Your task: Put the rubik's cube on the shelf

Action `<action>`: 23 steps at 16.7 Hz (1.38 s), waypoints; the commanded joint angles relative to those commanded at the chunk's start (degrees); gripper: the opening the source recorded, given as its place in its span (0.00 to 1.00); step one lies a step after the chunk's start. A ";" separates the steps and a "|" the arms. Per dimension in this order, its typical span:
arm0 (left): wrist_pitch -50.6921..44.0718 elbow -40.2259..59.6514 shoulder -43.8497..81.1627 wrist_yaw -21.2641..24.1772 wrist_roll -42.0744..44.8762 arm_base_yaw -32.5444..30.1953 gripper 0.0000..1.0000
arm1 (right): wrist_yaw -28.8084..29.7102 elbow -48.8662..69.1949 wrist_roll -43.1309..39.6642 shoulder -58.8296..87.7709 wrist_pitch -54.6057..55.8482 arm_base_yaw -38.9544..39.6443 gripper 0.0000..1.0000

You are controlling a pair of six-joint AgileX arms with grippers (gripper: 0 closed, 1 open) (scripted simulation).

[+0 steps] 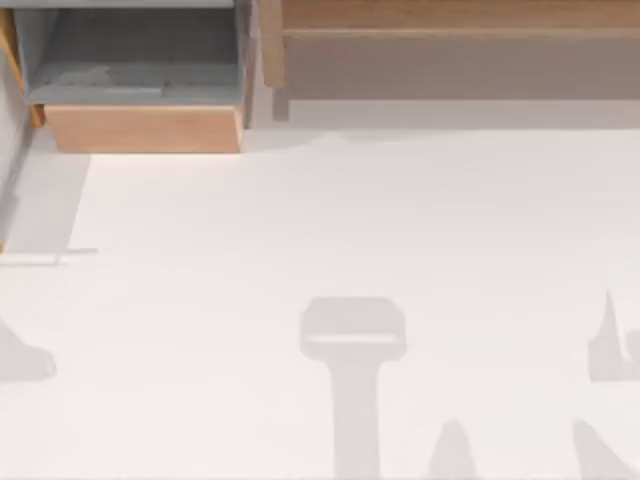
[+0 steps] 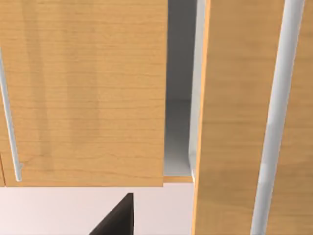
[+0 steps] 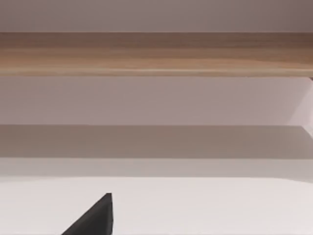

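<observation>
The shelf (image 1: pixel 450 40) stands along the far edge of the table (image 1: pixel 350 220), on the top view's right. It is a long light-brown wooden unit with horizontal boards and a shaded grey-brown recess (image 1: pixel 450 68) beneath the front board. In the right wrist view one of its boards (image 3: pixel 156 54) runs straight across as a wood-grain band, the shaded recess (image 3: pixel 156 139) lies under it, and the pale table surface (image 3: pixel 205 205) lies in front.

Just left of the shelf, with a narrow gap between them, sits a smaller wooden box (image 1: pixel 140 128) with a grey inside and a light-brown front wall facing the near edge.

Nearer than the shelf, the white table carries soft grey shadows. One is a blocky shape on a stem (image 1: pixel 352 340), and there are pointed ones to its right and one at the left edge.

A dark tip of the right gripper (image 3: pixel 93 218) shows at the edge of the right wrist view, pointing toward the shelf. I cannot tell whether it is apart or together.

A dark tip of the left gripper (image 2: pixel 117 218) shows in the left wrist view, close in front of light-brown wooden fronts (image 2: pixel 83 93) with slim silver bar handles (image 2: pixel 276 117) and a grey gap (image 2: pixel 178 98) between them. Its state cannot be told either.
</observation>
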 joint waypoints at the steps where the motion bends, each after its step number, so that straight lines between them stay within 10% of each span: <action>1: 0.00 0.00 0.00 0.00 0.00 0.00 1.00 | 0.00 0.00 0.00 0.00 0.00 0.00 1.00; 16: 1.58 -2.99 -1.03 2.43 0.14 2.77 1.00 | 0.00 0.00 0.00 0.00 0.00 0.00 1.00; 23: -14.05 8.90 -1.40 -6.34 -2.59 8.91 1.00 | 0.00 0.00 0.00 0.00 0.00 0.00 1.00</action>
